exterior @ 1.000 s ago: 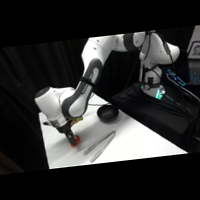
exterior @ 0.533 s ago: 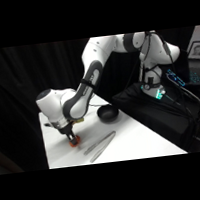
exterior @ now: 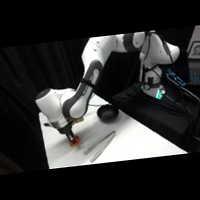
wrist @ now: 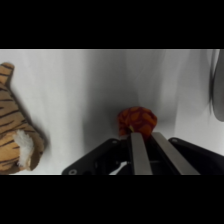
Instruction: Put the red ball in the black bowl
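The red ball (exterior: 74, 140) lies on the white table (exterior: 137, 139) near its left edge, directly under my gripper (exterior: 70, 135). In the wrist view the bumpy red-orange ball (wrist: 136, 120) sits right at the tips of my gripper (wrist: 146, 134). The two fingers stand close together and pinch the ball's near side, so the gripper is shut on it. The black bowl (exterior: 108, 114) stands apart, up and to the right of the ball, with nothing visible inside; it is out of the wrist view.
Grey metal tongs (exterior: 100, 145) lie on the table just right of the ball. A tiger-striped soft toy (wrist: 15, 130) lies close by at the wrist view's left. A black-covered bench with electronics (exterior: 160, 93) borders the table's right side.
The gripper has come down the last bit onto the red ball at the table's left edge. The bowl and tongs have not moved.
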